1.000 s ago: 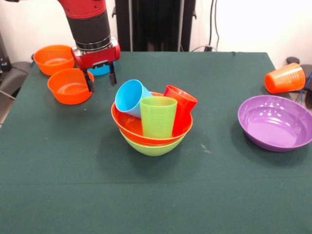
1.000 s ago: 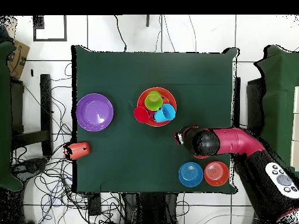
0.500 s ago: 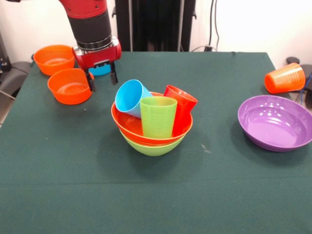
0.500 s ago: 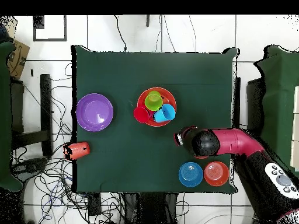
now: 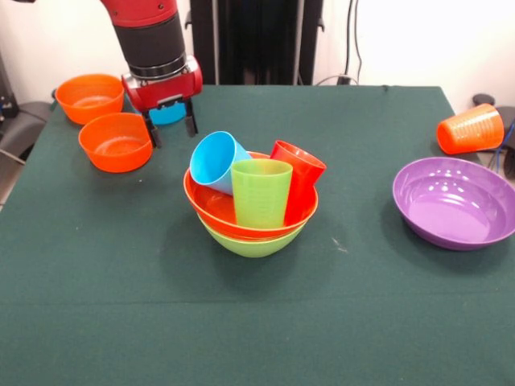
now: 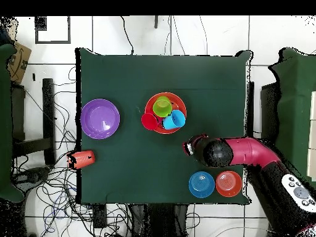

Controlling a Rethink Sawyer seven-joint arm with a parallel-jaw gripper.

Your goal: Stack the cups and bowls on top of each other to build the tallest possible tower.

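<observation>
The tower stands mid-table: a lime green bowl (image 5: 252, 241) holds an orange-red bowl (image 5: 211, 206) (image 6: 179, 102), in which a light blue cup (image 5: 212, 161), a lime green cup (image 5: 260, 191) and a red cup (image 5: 300, 172) lean side by side. My gripper (image 5: 172, 133) (image 6: 189, 146) hangs open and empty behind and left of the tower. It is beside a small orange bowl (image 5: 117, 141) and in front of a small blue bowl (image 5: 169, 114) (image 6: 202, 184). A second small orange bowl (image 5: 89, 96) (image 6: 229, 184) sits at the far left corner.
A large purple bowl (image 5: 455, 202) (image 6: 100, 118) sits at the right of the front view. An orange cup (image 5: 471, 129) (image 6: 82, 159) lies on its side by the table's right edge. In the overhead view the arm (image 6: 247, 151) covers the nearer small orange bowl.
The gripper has drifted slightly back and to the right toward the blue bowl, still open. Bowls and cups have not moved.
</observation>
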